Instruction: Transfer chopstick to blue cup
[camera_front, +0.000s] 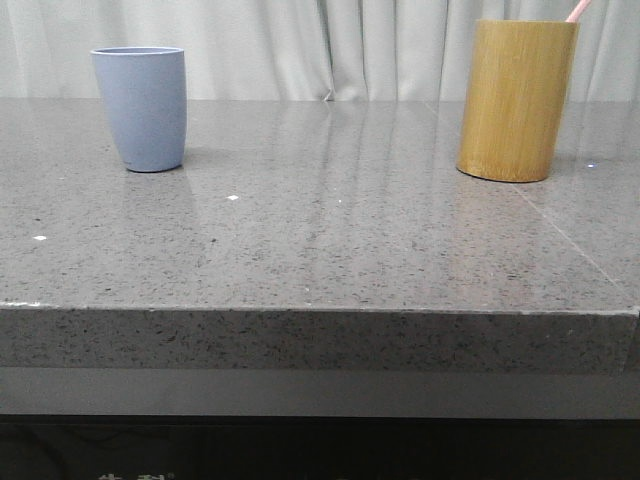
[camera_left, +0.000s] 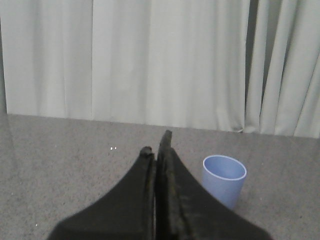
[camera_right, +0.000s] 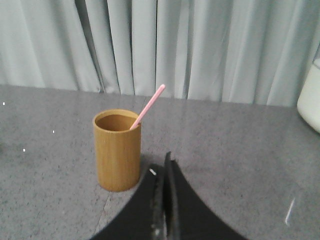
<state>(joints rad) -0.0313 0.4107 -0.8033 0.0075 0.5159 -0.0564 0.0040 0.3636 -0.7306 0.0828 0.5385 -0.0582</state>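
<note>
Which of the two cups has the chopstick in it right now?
The taller bamboo cup, on the right in the front view: the pink chopstick leans out over its rim. The shorter blue cup holds nothing visible.

A: Layout on the table?

B: Two containers, both upright near the far edge, well apart. Cup far left, bamboo holder far right. Curtain behind both.

A: Stick?

B: Stick sits in the holder, leaning on its rim, top end poking out.

A: Relative to the claws?

B: Left claw: cup just ahead, to its right. Right claw: holder ahead, to its left. Neither claw touches anything.
</note>
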